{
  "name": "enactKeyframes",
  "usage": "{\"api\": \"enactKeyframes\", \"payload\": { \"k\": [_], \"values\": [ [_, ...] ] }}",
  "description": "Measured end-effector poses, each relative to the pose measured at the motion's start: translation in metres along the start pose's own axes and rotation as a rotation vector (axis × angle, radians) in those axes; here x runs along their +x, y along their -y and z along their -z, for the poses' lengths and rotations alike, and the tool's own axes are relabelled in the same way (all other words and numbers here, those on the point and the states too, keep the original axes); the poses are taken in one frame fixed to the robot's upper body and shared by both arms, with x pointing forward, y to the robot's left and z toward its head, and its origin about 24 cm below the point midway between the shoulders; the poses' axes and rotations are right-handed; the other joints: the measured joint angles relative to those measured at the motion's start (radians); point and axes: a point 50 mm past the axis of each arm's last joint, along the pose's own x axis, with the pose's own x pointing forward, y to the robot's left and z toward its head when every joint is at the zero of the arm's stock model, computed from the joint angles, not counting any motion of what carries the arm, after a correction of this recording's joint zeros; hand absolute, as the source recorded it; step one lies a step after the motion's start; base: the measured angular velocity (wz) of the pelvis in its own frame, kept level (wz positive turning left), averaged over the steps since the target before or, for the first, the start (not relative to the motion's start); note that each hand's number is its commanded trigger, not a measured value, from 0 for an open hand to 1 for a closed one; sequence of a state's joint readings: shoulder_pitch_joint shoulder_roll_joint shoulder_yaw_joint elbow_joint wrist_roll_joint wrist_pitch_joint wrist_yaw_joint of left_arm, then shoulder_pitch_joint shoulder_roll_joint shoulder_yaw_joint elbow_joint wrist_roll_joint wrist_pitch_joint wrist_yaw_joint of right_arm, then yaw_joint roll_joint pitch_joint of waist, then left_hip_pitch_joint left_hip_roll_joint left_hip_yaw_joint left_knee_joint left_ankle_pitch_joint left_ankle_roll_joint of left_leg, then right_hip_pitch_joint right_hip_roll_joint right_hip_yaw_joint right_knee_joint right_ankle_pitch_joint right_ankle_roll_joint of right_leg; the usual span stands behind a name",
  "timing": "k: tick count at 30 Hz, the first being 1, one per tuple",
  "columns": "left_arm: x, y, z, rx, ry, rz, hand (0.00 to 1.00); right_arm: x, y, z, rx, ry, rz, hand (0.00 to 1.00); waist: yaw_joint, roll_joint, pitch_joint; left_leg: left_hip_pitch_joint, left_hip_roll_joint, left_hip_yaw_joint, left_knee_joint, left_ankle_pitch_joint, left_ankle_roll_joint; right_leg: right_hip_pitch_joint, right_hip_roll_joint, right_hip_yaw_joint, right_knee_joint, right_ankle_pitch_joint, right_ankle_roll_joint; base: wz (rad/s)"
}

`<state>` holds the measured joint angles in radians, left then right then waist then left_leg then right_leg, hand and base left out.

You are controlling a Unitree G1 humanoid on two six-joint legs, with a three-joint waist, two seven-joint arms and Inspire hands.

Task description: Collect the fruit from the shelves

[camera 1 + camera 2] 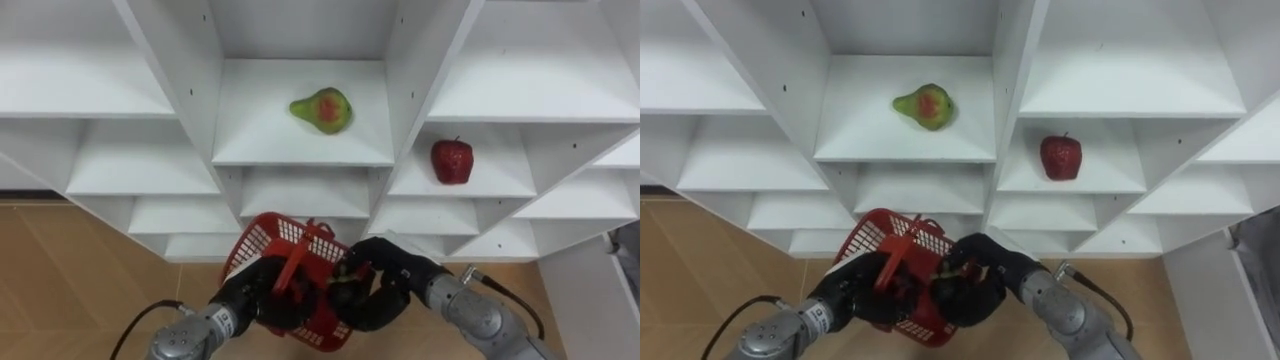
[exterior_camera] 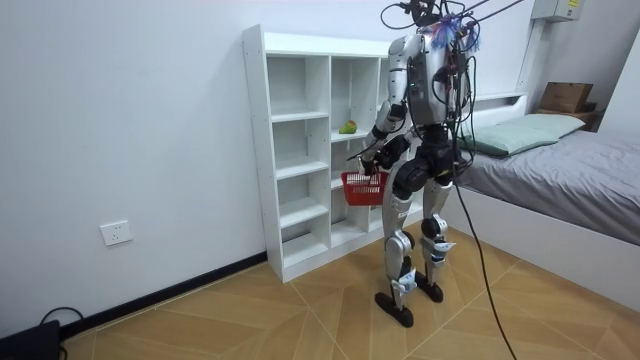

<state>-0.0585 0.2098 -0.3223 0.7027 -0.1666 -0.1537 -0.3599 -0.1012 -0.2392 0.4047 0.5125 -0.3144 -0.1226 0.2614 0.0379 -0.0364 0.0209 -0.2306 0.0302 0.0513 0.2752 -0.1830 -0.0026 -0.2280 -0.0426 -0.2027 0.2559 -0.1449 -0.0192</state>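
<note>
On shelves (image 1: 300,150), above both hands: pear (image 1: 322,110), apple (image 1: 452,160) | left hand (image 1: 255,292) fingers clamp basket (image 1: 268,240) | right hand (image 1: 392,280) unclear

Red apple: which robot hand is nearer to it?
Right. Its right robot hand is at the basket, below-left of the apple; the left robot hand is farther left.

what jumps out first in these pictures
A green pear with a red blush lies on a shelf of the white closet, and a red apple stands in the compartment to its right, slightly lower. Below, the left hand grips a red plastic mesh basket, the right hand at its rim.
</note>
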Motion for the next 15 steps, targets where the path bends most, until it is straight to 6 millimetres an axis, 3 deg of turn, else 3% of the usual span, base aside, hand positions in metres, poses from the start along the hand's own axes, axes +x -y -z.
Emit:
{"api": "enactKeyframes", "payload": {
  "k": [15],
  "values": [
    [0.0018, 0.0044, -0.0005, 0.006, 0.0, 0.029, 1.0, 0.0012, -0.0012, 0.0048, 0.002, -0.024, 0.009, 1.0, 0.0, 0.012, 0.001, -0.002, -0.001, -0.001, -0.001, 0.001, 0.0, 0.0, -0.001, -0.003, 0.001, 0.001, 0.0, 0.0]
  ]
}}
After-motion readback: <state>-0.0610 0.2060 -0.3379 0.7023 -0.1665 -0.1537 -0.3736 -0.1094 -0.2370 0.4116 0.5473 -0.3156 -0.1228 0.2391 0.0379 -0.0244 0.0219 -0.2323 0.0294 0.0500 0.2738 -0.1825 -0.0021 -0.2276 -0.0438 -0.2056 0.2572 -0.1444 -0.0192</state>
